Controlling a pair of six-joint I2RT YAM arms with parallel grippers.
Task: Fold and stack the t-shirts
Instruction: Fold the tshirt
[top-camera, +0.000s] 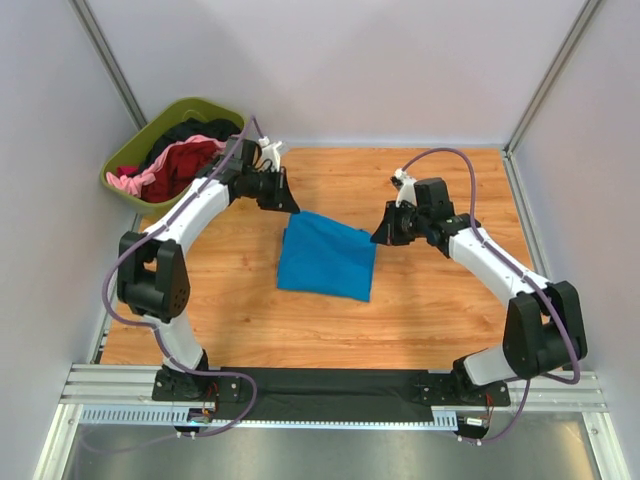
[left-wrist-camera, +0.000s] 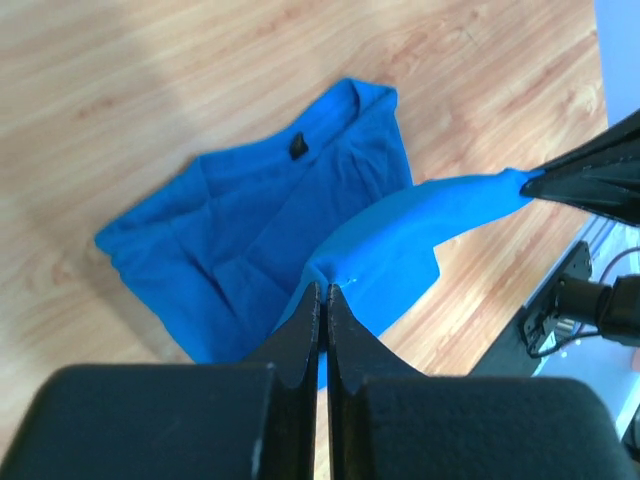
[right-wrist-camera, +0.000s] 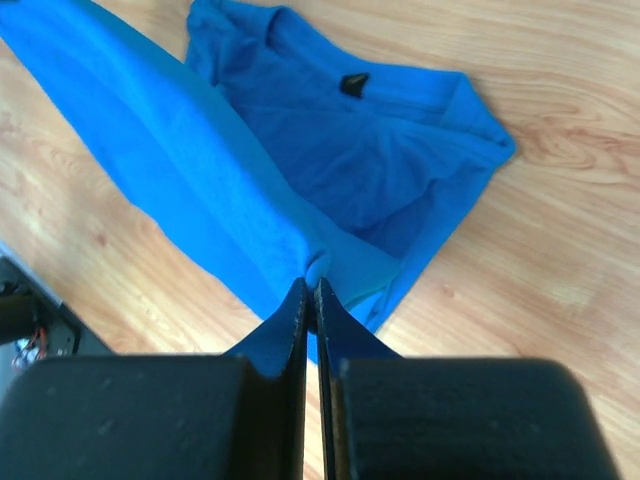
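Blue t-shirt (top-camera: 325, 262) edge stretched between left gripper (left-wrist-camera: 322, 290) and right gripper (right-wrist-camera: 309, 287), both clamped tight on cloth.

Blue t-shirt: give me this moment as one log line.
left gripper: shut on blue t-shirt | right gripper: shut on blue t-shirt | edge lifted between them | rest on table

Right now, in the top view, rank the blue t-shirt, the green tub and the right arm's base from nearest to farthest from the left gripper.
1. blue t-shirt: pinched in the left gripper itself, lying mid-table.
2. green tub: at the far left corner.
3. right arm's base: near edge, right side.
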